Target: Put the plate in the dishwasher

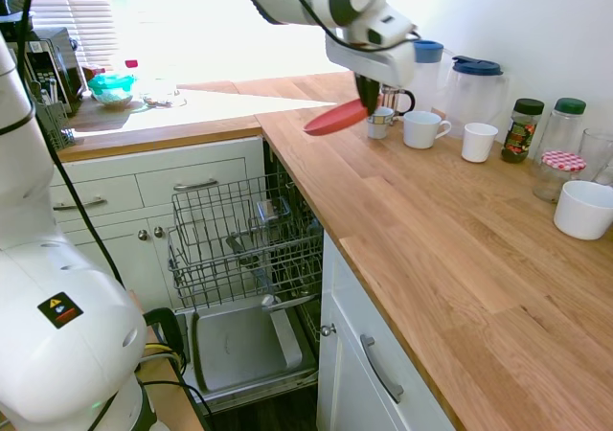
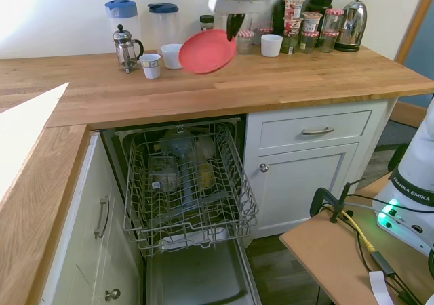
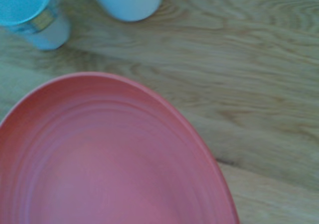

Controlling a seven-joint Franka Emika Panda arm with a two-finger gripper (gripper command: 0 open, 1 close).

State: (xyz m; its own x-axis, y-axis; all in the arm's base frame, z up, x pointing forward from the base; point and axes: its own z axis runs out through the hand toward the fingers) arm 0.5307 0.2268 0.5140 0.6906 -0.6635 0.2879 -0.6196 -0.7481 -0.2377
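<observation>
1. An oak worktop (image 1: 450,230) runs in an L over white cabinets (image 2: 319,163), against a white wall.
2. The dishwasher (image 2: 186,183) stands open under the worktop, its grey wire rack (image 1: 244,239) pulled out over the lowered door.
3. The gripper (image 2: 234,27) pinches the far rim of the coral plate (image 2: 207,51), which hangs tilted in the air above the worktop, clear of the wood.
4. Near the plate stand a French press (image 2: 126,47), a small cup (image 2: 150,65) and a white mug (image 1: 423,128); two blue-lidded jugs (image 2: 165,26) stand at the wall.
5. Jars (image 2: 305,27) and a kettle (image 2: 350,24) stand further right; none lies between plate and rack.
</observation>
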